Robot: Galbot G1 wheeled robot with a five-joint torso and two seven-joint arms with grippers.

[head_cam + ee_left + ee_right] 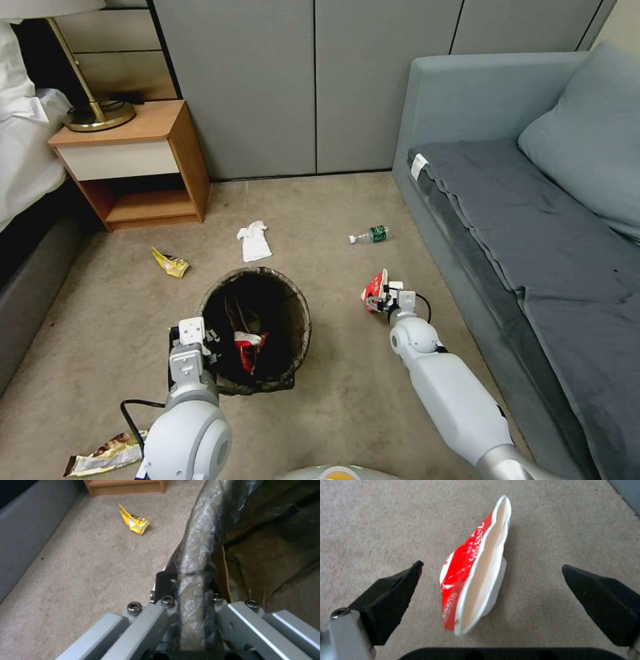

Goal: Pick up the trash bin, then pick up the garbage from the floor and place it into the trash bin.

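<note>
The trash bin is held at its rim by the left gripper, whose jaws are clamped over the bag-covered edge, as is seen in the left wrist view. A red wrapper is already lying inside the bin. The right gripper is spread wide above the carpet, with a red and white wrapper placed midway between its two black fingers. The wrapper's long axis is seen to run along the gap between the fingers, so that its thin faces are presented to the pads; a straight closing is judged sufficient. The wrapper is not touched by either finger. Near the sofa's front edge a small bottle is left on the carpet, with a white tissue and a yellow wrapper lying beyond the bin.
</note>
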